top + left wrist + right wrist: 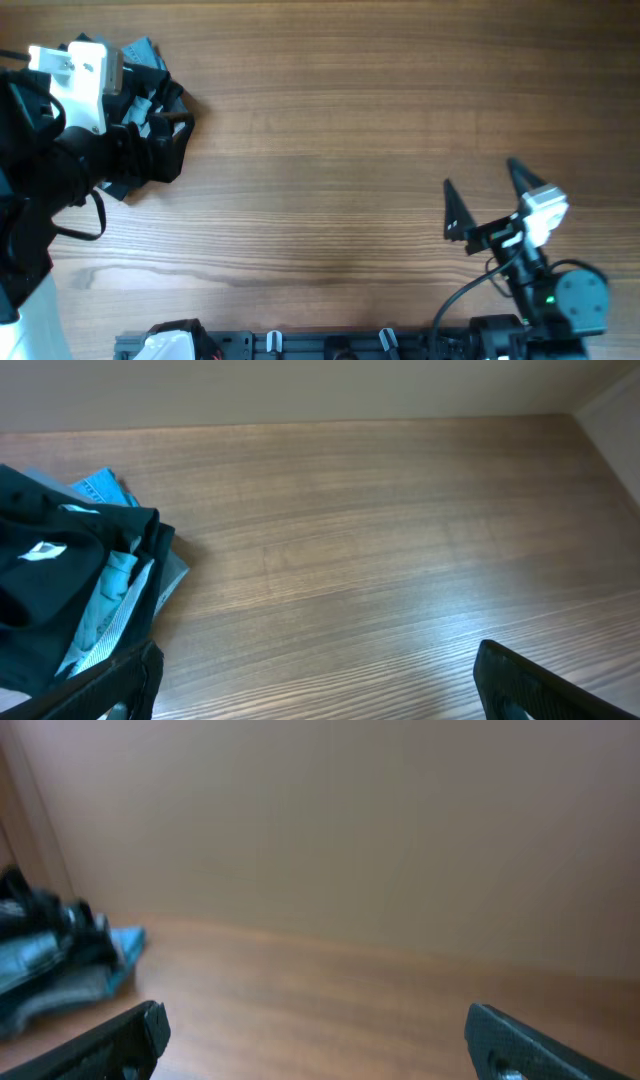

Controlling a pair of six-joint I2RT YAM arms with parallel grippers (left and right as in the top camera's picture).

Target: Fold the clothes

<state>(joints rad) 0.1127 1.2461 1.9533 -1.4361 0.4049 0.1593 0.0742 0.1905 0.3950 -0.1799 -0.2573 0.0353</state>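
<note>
The clothes (pixel 150 105) lie bunched in a heap at the table's far left. On top of the heap is black fabric (pixel 50 560) carrying a small white tag, with blue-teal cloth (pixel 110 590) under it. My left gripper (pixel 318 660) is open wide, with its left finger beside the heap's edge and bare wood between the jaws. Far off at the front right, my right gripper (pixel 487 195) is open over bare wood and holds nothing. In the right wrist view the heap (pixel 50 965) shows at the far left, well away from that gripper (pixel 315 1020).
The wooden table (pixel 340 130) stretches between the two arms. A dark mounting rail (pixel 300 345) runs along the front edge. A black cable (pixel 90 215) loops from the left arm. A beige wall (pixel 350 820) stands behind the table.
</note>
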